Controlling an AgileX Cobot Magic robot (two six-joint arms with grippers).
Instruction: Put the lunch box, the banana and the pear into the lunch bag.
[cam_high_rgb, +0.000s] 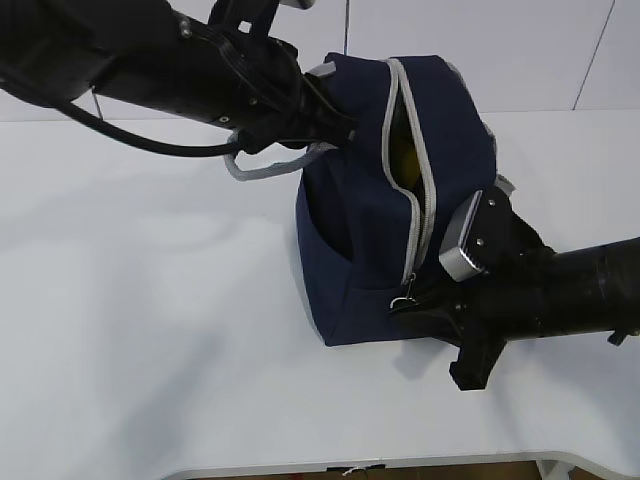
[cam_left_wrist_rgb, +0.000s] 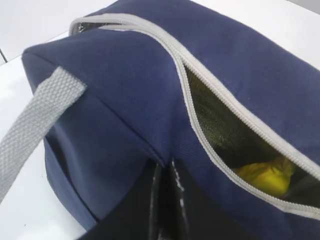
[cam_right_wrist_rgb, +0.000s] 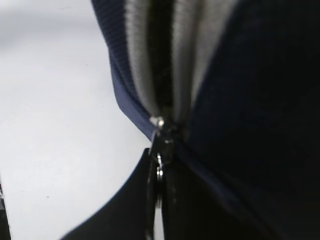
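Observation:
The navy lunch bag (cam_high_rgb: 360, 260) stands in the middle of the white table, its grey zipper (cam_high_rgb: 426, 200) partly undone. Through the gap shows a piece of yellow fruit (cam_left_wrist_rgb: 265, 175), also visible from outside (cam_high_rgb: 405, 155); I cannot tell whether it is the banana or the pear. The lunch box is hidden. My left gripper (cam_high_rgb: 340, 128) is shut, pinching the bag's fabric (cam_left_wrist_rgb: 125, 90) at its upper edge (cam_left_wrist_rgb: 165, 167). My right gripper (cam_high_rgb: 408, 300) is shut on the metal ring pull (cam_right_wrist_rgb: 159, 172) at the zipper's lower end, just below the slider (cam_right_wrist_rgb: 162, 131).
A grey webbing handle (cam_high_rgb: 262, 170) loops out beside the left gripper and crosses the left wrist view (cam_left_wrist_rgb: 35, 125). The white table (cam_high_rgb: 150, 330) stretches bare to the left and front of the bag. The right arm lies low across the table's right side.

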